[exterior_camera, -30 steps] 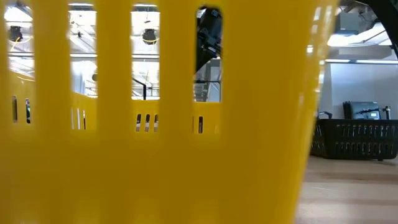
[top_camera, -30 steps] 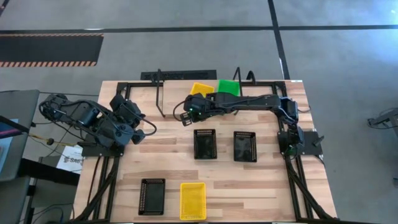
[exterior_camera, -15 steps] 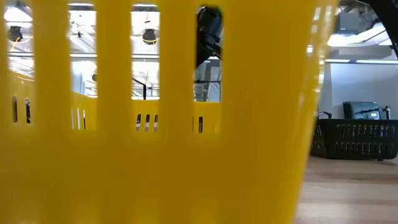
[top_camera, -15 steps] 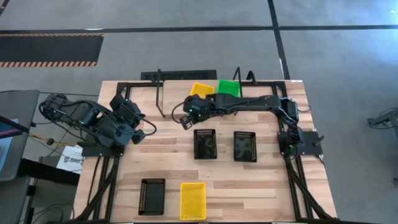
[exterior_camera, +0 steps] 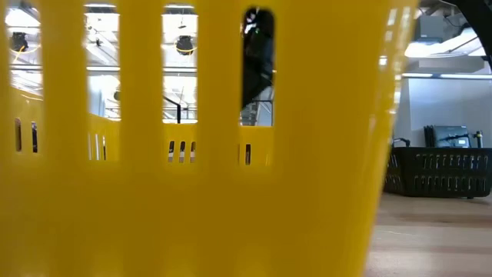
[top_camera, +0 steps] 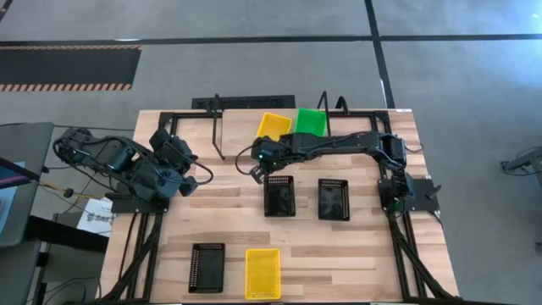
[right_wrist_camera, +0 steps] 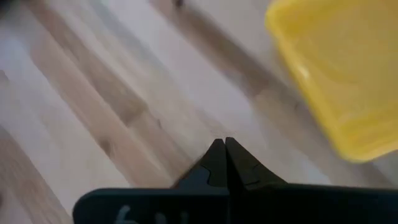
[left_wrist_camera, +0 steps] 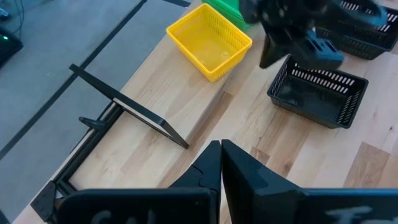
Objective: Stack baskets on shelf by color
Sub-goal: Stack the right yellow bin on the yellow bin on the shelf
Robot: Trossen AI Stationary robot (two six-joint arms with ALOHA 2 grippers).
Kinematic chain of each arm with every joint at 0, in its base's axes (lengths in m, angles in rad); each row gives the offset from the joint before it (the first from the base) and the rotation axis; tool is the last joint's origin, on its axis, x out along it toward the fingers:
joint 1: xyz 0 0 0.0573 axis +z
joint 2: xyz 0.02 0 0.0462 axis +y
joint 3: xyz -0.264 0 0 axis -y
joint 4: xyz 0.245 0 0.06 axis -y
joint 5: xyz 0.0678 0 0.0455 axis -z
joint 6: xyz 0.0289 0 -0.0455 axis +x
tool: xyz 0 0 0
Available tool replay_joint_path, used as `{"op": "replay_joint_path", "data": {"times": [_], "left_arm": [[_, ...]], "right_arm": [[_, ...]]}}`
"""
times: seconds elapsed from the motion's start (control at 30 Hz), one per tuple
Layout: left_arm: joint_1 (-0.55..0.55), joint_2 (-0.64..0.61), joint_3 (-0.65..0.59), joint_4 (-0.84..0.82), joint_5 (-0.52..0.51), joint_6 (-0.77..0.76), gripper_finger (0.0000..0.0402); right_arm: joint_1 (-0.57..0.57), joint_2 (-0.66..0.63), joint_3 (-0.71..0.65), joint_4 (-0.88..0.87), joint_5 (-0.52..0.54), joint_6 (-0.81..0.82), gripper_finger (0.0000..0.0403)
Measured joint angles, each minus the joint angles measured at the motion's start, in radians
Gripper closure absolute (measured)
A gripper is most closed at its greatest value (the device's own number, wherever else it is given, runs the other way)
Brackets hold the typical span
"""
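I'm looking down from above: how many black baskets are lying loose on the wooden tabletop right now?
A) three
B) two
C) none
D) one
A: the high view shows three black baskets on the table, one under the right pincer at, one beside it at, and one near the front edge at, next to a yellow basket.

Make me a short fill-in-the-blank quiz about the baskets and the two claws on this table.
1. On the shelf, the yellow basket sits beside a ____ one.
2. Loose black baskets on the table number ____.
3. The right claw, by a black basket, is ____.
4. The left claw holds ____.

Missing: green; three; shut; nothing
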Motion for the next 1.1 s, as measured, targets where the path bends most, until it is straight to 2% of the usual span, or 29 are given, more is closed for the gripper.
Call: {"op": "replay_joint_path", "data": {"times": [0.13, 0.43, 1.1], "left_arm": [[0.0, 0.0, 0.0, 0.0, 0.0, -0.007, 0.0402], [0.0, 0.0, 0.0, 0.0, 0.0, -0.017, 0.0401], [0.0, 0.0, 0.0, 0.0, 0.0, -0.039, 0.0401]], "right_arm": [[0.009, 0.001, -0.065, 0.001, 0.021, -0.002, 0.0402], [-0.016, 0.0, -0.068, 0.014, 0.158, -0.061, 0.0402], [-0.026, 0.0, -0.068, 0.11, 0.215, -0.092, 0.0403]]}}
